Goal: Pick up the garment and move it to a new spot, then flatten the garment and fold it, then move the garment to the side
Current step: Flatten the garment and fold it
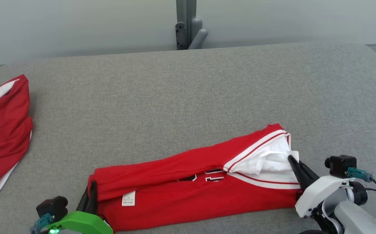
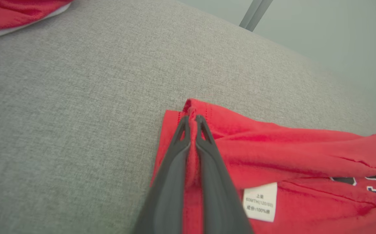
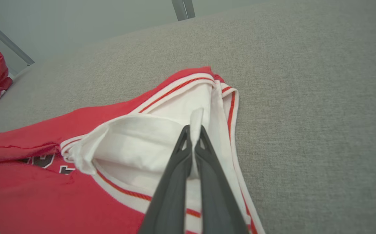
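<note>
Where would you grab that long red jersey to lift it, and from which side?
Probably by its two short ends, coming from the near edge: the red jersey lies as a long band, so end grips keep it stretched. The left gripper pinches the hem corner, the right gripper the white fabric.

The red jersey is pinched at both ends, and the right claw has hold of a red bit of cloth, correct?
Not quite. The right claw is shut on white cloth at the striped end of the red jersey, as the right wrist view shows. The rest holds: the left claw pinches the other end, which is red.
</note>
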Robot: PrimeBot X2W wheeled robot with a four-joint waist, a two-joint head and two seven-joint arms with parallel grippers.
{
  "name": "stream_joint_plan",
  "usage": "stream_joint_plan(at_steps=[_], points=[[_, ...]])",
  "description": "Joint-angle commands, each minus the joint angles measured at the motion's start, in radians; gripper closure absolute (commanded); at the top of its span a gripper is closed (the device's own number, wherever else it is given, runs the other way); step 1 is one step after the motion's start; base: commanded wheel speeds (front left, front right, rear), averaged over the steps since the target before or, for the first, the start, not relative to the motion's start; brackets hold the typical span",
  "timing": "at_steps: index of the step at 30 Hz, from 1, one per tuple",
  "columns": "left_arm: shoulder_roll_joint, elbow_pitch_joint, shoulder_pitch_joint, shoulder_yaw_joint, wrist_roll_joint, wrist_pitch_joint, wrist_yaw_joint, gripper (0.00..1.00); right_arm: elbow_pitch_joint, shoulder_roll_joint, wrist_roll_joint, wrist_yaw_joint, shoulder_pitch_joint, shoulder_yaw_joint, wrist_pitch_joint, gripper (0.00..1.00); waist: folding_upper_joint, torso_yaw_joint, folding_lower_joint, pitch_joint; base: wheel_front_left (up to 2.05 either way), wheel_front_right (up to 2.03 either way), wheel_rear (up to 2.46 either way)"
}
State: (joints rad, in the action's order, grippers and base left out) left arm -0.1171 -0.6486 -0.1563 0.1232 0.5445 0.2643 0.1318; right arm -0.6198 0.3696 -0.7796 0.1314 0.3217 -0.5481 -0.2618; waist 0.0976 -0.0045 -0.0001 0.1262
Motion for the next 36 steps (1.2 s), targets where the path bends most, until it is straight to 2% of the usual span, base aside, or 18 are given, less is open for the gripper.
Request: stream_joint_plan(at_steps=[1,13,22,23,24,25,26,27,33,36], points=[[0.001,0.005,0.024,-0.007,-0.008,-0.001,-0.002,1.0,0.007,-0.002,0.006,-0.002,-0.025,0.011,-0.003,1.0,-0.0001,-0.005,0.0001,-0.005,0.0,0.0,0.0],[0.024,0.008,0.072,-0.053,-0.021,-0.001,-0.002,1.0,0.074,-0.047,0.06,-0.002,-0.133,0.108,-0.003,1.0,-0.0001,-0.019,0.0001,-0.018,0.0,0.0,0.0],[0.041,0.012,0.103,-0.066,-0.037,-0.001,-0.002,1.0,0.062,-0.066,0.095,-0.002,-0.165,0.131,-0.003,1.0,-0.0001,-0.026,0.0001,-0.017,0.0,0.0,0.0],[0.044,0.014,0.108,-0.07,-0.038,-0.001,-0.002,0.91,0.059,-0.067,0.1,-0.002,-0.166,0.135,-0.003,1.0,-0.0001,-0.025,0.0001,-0.016,0.0,0.0,0.0],[0.047,0.014,0.114,-0.071,-0.042,-0.001,-0.002,0.65,0.056,-0.068,0.105,-0.002,-0.169,0.139,-0.003,1.0,-0.0001,-0.024,0.0001,-0.016,0.0,0.0,0.0],[0.05,0.014,0.118,-0.075,-0.046,-0.001,-0.002,0.28,0.05,-0.069,0.109,-0.002,-0.172,0.151,-0.003,1.0,-0.0001,-0.022,0.0001,-0.016,0.0,0.0,0.0],[0.05,0.016,0.118,-0.086,-0.05,-0.001,-0.002,0.0,0.043,-0.068,0.12,-0.002,-0.175,0.16,-0.003,0.58,-0.0001,-0.02,0.0001,-0.015,0.0,0.0,0.0],[0.05,0.02,0.118,-0.096,-0.061,-0.001,-0.002,0.0,0.037,-0.072,0.123,-0.002,-0.178,0.165,-0.003,0.0,-0.0001,-0.018,0.0001,-0.015,0.0,0.0,0.0],[0.06,0.094,0.148,-0.176,-0.167,-0.001,-0.003,0.0,0.119,-0.083,0.188,-0.002,-0.209,0.309,-0.003,0.0,-0.0001,-0.006,0.0001,-0.017,0.0,0.0,0.0],[0.064,0.136,0.17,-0.208,-0.217,-0.001,-0.008,0.0,0.148,-0.094,0.234,-0.002,-0.223,0.347,-0.003,0.0,-0.0001,0.001,0.0001,-0.022,0.0,0.0,0.0]])
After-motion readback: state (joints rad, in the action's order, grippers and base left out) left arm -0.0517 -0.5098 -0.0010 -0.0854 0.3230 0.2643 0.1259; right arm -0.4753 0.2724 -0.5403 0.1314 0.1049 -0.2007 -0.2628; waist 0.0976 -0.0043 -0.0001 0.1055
